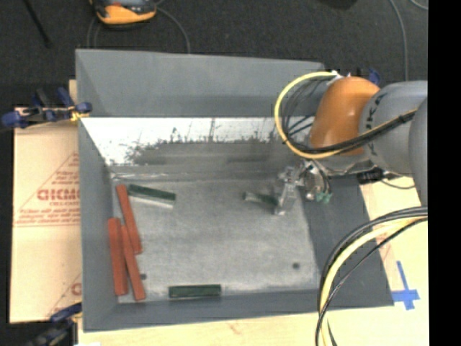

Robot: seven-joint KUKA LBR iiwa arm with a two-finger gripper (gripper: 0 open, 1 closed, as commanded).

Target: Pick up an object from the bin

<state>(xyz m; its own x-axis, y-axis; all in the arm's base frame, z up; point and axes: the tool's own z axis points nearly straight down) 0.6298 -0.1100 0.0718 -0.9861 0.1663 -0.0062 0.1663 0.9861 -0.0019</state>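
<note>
In the grey bin (216,132) lie three dark green bars (151,194) and, bunched together along the left side, red-brown sticks (117,258), at least two, the exact count unclear where they overlap.

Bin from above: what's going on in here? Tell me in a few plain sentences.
A robot arm reaches in from the right, and its pincer is down in the right part of the bin, next to a small dark piece. Whether it grips that piece cannot be told. Red sticks lie along the left wall, with a green bar near their top end and another bar at the front wall.
</note>
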